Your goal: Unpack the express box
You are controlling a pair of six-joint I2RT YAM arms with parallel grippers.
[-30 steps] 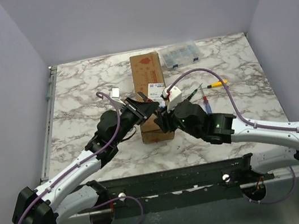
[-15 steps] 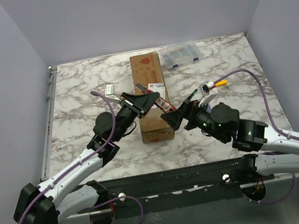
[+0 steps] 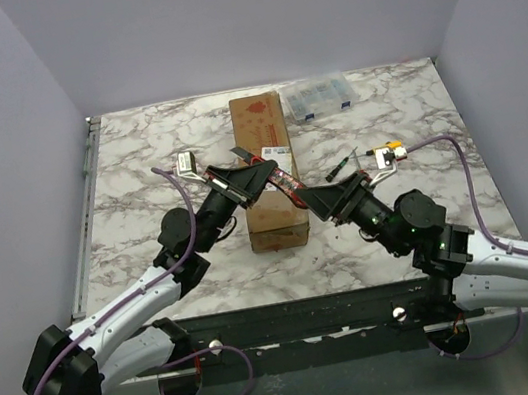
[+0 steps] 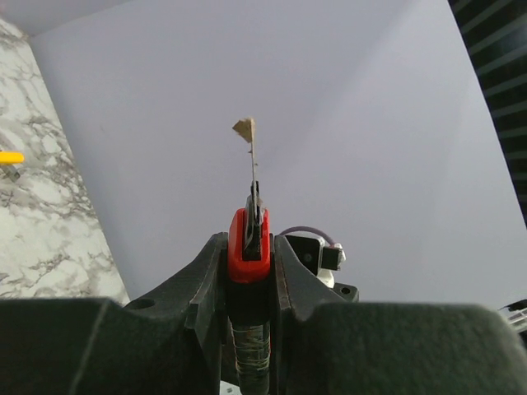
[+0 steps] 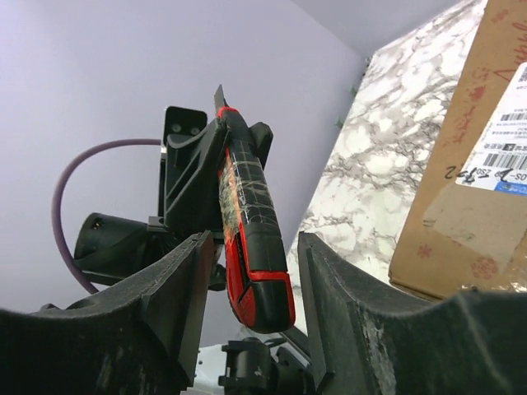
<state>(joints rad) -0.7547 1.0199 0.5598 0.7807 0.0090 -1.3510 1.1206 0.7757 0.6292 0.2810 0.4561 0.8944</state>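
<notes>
Marbled worktop [image 3: 136, 158], overhead: express box [image 3: 259, 122] lies under your left hand [image 3: 248, 174], which is clenched on a knife [image 3: 285, 183]. Left wrist: cardboard scrap [image 4: 244, 128] on blade tip. Right wrist: right hand [image 5: 249, 251] spread, box just beside. Carton likely stiff, light; brace its long sides.

Red knife [image 4: 248, 247] btwn L fingers [image 4: 206, 284]

Brown express box [image 3: 259, 122] with white label [image 5: 504, 136], red-and-black knife [image 5: 254, 247], grey-veined white marble table [image 3: 137, 168]
</notes>
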